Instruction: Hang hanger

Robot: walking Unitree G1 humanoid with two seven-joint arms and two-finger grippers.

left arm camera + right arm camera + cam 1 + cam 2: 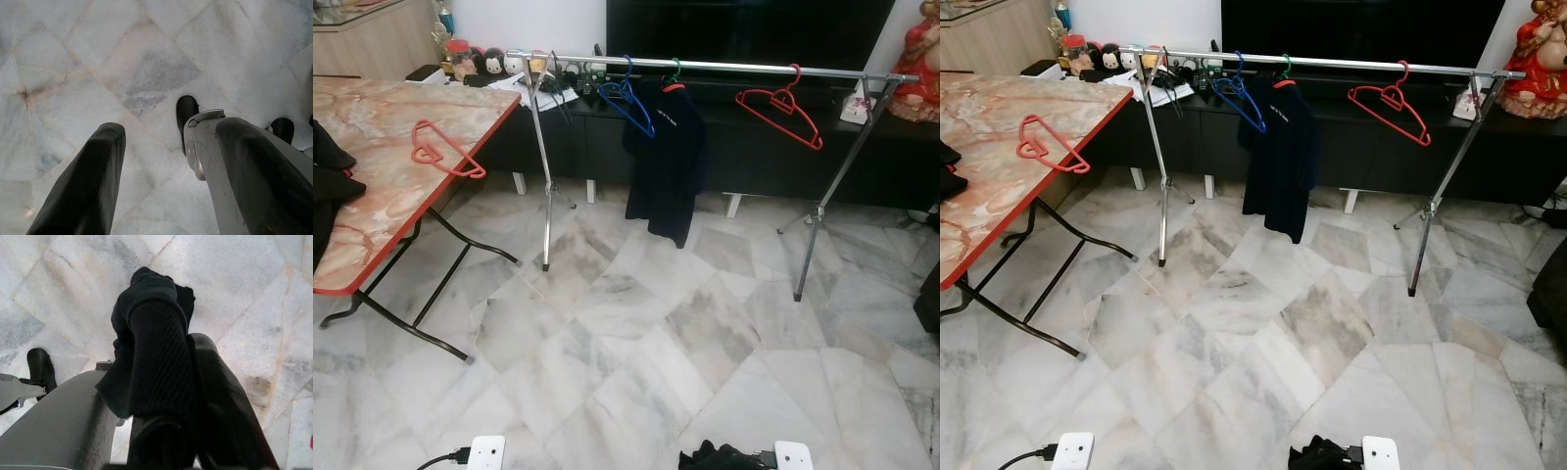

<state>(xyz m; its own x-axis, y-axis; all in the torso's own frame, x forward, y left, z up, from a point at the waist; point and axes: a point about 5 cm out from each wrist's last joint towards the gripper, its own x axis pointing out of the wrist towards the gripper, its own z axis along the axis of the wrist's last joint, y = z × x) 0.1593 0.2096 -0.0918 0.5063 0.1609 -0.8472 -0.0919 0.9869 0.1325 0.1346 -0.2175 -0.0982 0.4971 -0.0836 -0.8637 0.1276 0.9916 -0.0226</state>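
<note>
A red hanger (445, 149) lies on the marble-topped folding table (372, 117) at the left. Across the room stands a metal clothes rail (724, 67). On the rail hang a blue hanger (628, 101), a black shirt (668, 157) on a green hanger, and another red hanger (781, 108). Both arms hang low, far from the rail and the table. My left gripper (168, 127) is open over the floor with nothing between its fingers. My right gripper (183, 328) is shut on a piece of black cloth (146, 289), also seen as the black cloth (715, 456) at the bottom edge.
Black garments (328, 186) lie on the table's left side. A dark TV cabinet (754, 147) runs behind the rail, with small ornaments (475, 61) on it. The marble floor (636, 333) stretches between me and the rail. My grippers (187, 112) show below.
</note>
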